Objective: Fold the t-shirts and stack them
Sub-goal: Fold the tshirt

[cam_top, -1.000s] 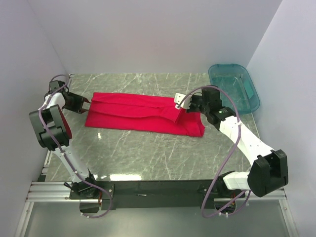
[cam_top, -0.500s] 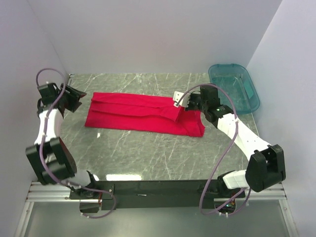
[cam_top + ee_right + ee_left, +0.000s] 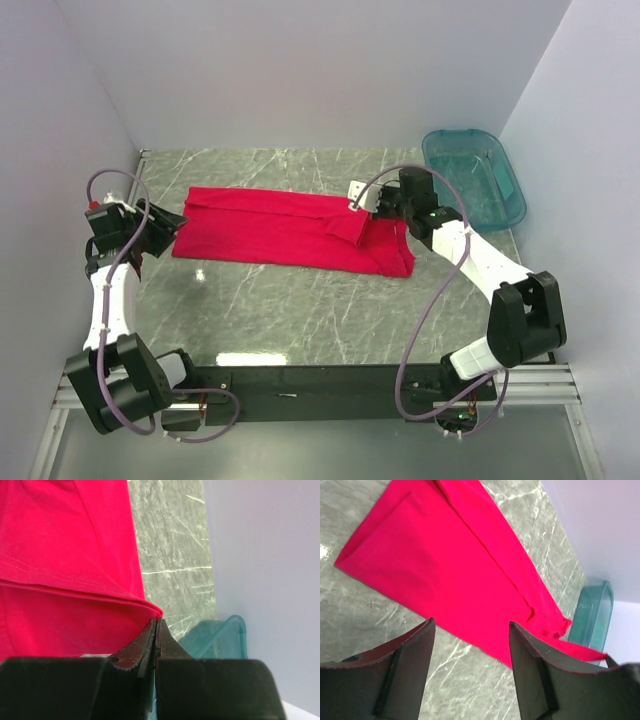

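Note:
A red t-shirt [image 3: 280, 228] lies folded into a long strip across the back of the marble table. My right gripper [image 3: 368, 205] is shut on the shirt's right end, pinching a folded red edge [image 3: 145, 605] and holding it lifted over the strip. My left gripper [image 3: 168, 228] is open and empty, raised just left of the shirt's left end. In the left wrist view the shirt [image 3: 445, 570] stretches away between my two dark fingers [image 3: 530, 670], apart from them.
A teal plastic bin [image 3: 475, 178] stands at the back right corner; its rim shows in the right wrist view [image 3: 220, 630] and the left wrist view [image 3: 592, 615]. White walls close the left, back and right sides.
My left arm has risen and turned, staying by the shirt's left end. My right gripper has stayed shut on the pinched right end and barely moved.

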